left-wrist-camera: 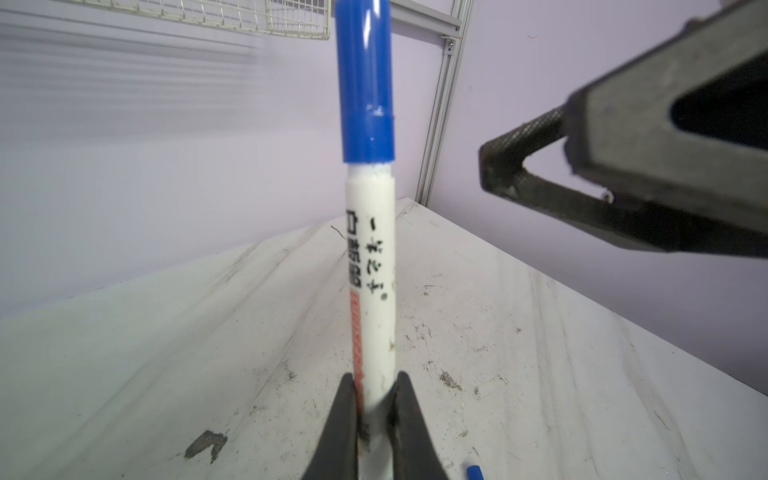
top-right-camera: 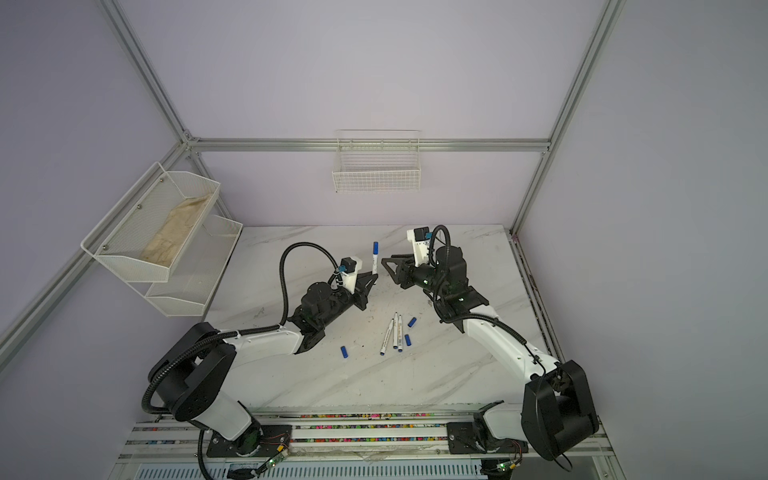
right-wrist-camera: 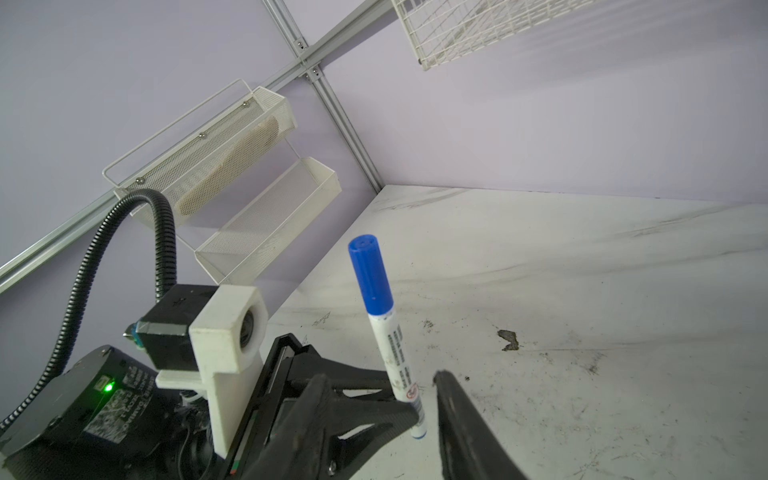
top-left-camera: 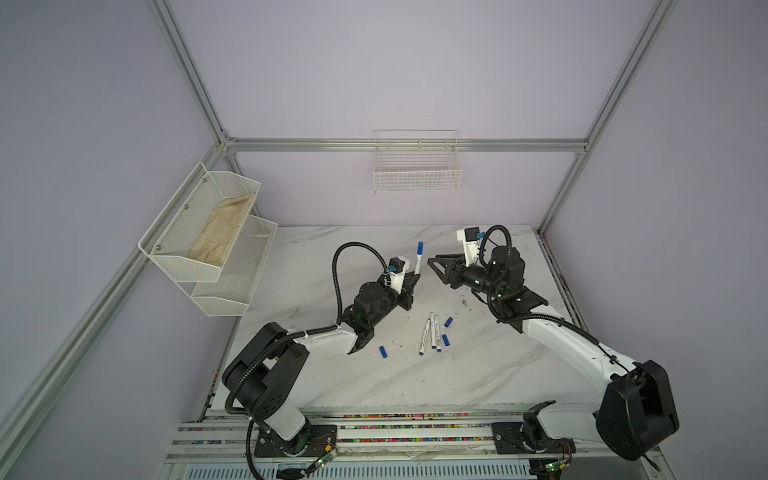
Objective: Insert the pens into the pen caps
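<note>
Up over the middle of the bench [top-left-camera: 478,374], my left tool [top-left-camera: 417,275] is clamped on the lower barrel of a pen [top-left-camera: 418,262], holding it upright with a blue cap [top-left-camera: 420,248] on its upper end at 12 o'clock. My right tool [top-left-camera: 432,262] stands at 3 o'clock of that pen, jaws parted, gripping nothing and clear of it. Toward 6 o'clock, 3 uncapped pens [top-left-camera: 424,338] lie side by side on the bench, with 2 loose caps [top-left-camera: 448,321] just at their 3 o'clock and a 3rd loose cap [top-left-camera: 383,352] apart at their 9 o'clock.

One capped pen [top-left-camera: 418,262], three bare pens [top-left-camera: 432,331], three loose pen caps [top-left-camera: 383,352].
</note>
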Robot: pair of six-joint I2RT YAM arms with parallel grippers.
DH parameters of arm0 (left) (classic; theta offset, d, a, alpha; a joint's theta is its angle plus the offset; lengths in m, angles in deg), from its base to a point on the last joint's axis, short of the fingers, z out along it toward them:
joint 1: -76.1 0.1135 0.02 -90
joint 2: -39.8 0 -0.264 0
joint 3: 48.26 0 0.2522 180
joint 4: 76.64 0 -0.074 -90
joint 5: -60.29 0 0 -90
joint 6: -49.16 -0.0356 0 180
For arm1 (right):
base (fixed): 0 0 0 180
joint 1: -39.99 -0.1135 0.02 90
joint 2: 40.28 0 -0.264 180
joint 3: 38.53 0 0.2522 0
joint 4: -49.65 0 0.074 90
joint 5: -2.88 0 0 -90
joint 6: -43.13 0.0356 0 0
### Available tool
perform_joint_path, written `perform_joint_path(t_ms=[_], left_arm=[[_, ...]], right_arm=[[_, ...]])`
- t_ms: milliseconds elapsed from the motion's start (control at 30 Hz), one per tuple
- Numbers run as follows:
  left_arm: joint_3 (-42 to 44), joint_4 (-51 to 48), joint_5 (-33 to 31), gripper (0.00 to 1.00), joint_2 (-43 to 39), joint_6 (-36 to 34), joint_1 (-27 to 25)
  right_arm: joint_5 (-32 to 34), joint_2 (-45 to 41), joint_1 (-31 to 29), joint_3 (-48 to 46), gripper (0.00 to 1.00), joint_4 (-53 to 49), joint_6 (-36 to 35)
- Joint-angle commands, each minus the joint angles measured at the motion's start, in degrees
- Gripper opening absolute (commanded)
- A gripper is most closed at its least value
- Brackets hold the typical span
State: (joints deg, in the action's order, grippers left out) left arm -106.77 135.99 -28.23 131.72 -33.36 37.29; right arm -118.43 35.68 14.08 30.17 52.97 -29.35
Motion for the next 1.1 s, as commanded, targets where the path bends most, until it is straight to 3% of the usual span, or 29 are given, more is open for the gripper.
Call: perform_joint_path(t_ms=[0,233,600,900,1067], left_arm=[[2.2,6.55,-3.21,0.0,-2.68,-3.9,-0.75],[2.74,6.67,-3.45,0.0,-3.34,-4.4,-1.53],[3.37,5.86,-3.19,0.0,-3.68,-3.9,-2.21],[2.75,4.54,-1.89,0.0,-3.02,-3.28,-2.3],[2.74,4.08,-1.83,0.0,-2.89,-2.92,-2.32]], right_arm=[[-1.3,1.04,-2.06,2.77,0.43,-0.7,-2.46],[3.53,3.84,-2.46,4.34,0.39,-0.24,-2.65],[1.42,6.9,-2.62,5.51,0.28,1.93,-0.9],[0.97,8.1,-3.11,5.78,0.25,3.65,0.04],[1.49,8.89,-3.18,6.23,0.16,3.67,0.3]])
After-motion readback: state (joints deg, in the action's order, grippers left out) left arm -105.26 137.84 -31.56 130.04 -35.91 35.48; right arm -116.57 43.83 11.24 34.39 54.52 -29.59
